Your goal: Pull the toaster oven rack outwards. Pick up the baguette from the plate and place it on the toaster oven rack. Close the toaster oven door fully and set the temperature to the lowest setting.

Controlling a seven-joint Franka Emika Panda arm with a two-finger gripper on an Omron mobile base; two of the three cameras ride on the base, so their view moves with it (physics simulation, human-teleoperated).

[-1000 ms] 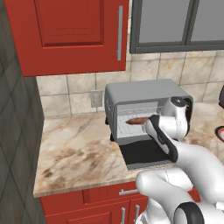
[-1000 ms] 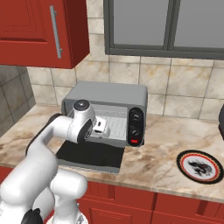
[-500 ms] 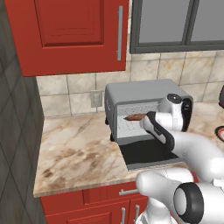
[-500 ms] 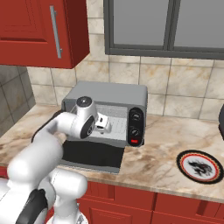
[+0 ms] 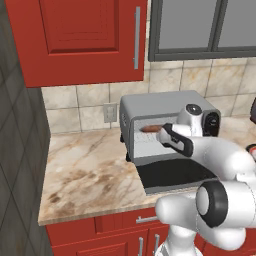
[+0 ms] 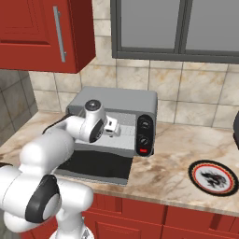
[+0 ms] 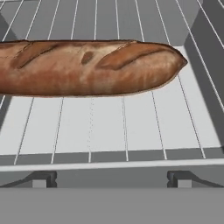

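Baguette [image 5: 149, 129] lies inside the toaster oven [image 5: 155, 109], its door [image 5: 175, 175] dropped flat on the counter [image 5: 85, 175].
Left base view: loaf runs across the cavity. Right base view: empty plate [image 6: 215, 177] sits well right of the oven. Hand view: loaf lies crosswise on the rack [image 7: 109, 127], tip pointing right; gripper [image 5: 161, 134] released, grasping nothing.

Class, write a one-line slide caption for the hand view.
Long golden-brown baguette lying across the silver-grey wire toaster oven rack, seen from the open pincer just in front.
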